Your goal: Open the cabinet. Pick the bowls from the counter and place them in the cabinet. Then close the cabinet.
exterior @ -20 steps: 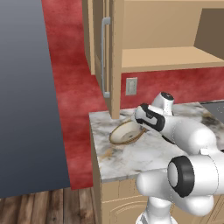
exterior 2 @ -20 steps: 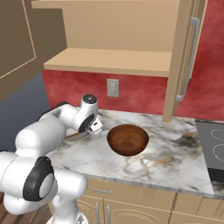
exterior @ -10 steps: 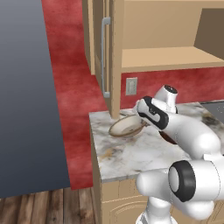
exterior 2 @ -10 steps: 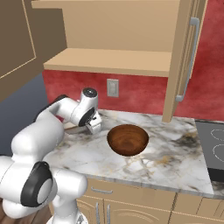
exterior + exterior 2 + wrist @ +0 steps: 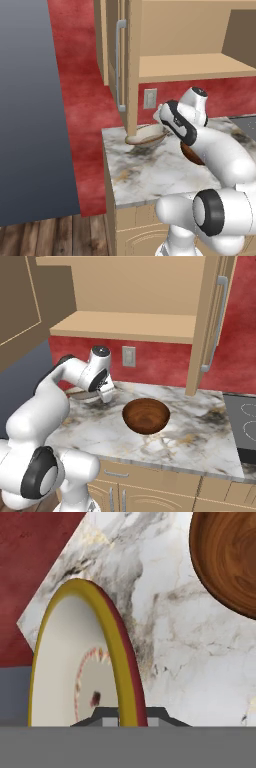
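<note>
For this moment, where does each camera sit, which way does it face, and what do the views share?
Left base view: behind the arm's left, looking forward and down at the shallow cream-white bowl with tan-gold rim; white arm at lower right.
Right base view: behind its right, facing the deep glossy reddish-brown bowl on the veined white marble counter; arm at lower left.
Hand view: on the hand, looking along the jaws at the cream bowl's rim.
All three share both bowls and the counter.

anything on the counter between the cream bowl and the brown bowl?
No. Bare marble counter separates the cream bowl from the brown bowl in the hand view. The gripper sits at the cream bowl's rim.
</note>
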Robot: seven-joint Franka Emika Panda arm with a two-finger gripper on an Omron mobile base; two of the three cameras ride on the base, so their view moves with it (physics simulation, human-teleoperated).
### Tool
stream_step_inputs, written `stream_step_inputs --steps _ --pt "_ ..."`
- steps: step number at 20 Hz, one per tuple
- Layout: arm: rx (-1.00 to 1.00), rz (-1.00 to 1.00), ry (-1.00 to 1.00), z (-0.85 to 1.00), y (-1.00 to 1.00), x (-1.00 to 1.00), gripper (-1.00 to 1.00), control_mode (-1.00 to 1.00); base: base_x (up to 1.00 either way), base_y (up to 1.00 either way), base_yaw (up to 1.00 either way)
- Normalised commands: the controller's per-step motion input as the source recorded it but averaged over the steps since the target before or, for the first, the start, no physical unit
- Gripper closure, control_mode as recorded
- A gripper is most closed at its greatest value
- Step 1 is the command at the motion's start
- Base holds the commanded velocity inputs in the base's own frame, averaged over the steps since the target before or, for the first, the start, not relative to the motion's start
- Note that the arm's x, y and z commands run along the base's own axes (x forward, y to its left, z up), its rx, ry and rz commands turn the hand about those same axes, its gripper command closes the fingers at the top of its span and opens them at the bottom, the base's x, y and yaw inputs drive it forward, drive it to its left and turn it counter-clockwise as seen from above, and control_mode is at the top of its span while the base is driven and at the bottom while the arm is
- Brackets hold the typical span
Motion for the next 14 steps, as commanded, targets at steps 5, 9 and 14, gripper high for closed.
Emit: stream_step_inputs --steps 5,9,14 --pt "0.04 -0.06 -0.01 0.36 -0.03 -0.23 1.00 -1.00 0.00 0.00 0.00" --pt "0.06 -0.04 0.00 0.37 -0.19 -0.58 1.00 -1.00 0.00 0.00 0.00" --pt "0.11 0.00 -0.06 0.28 -0.34 -0.74 1.00 -1.00 0.00 0.00 0.00"
